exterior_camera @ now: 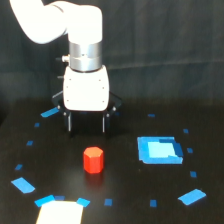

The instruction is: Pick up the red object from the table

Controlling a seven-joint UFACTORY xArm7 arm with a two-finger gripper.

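The red object is a small red-orange hexagonal block standing on the black table, in the lower middle of the exterior view. My gripper hangs from the white arm behind and above the block, fingers pointing down. Its two dark fingers stand apart, so it is open and empty. The block sits in front of the gap between the fingers, apart from them.
A flat square patch of blue tape lies to the exterior view's right of the red block. Small blue tape marks are scattered around the table. A white patch sits at the front edge. A dark curtain hangs behind.
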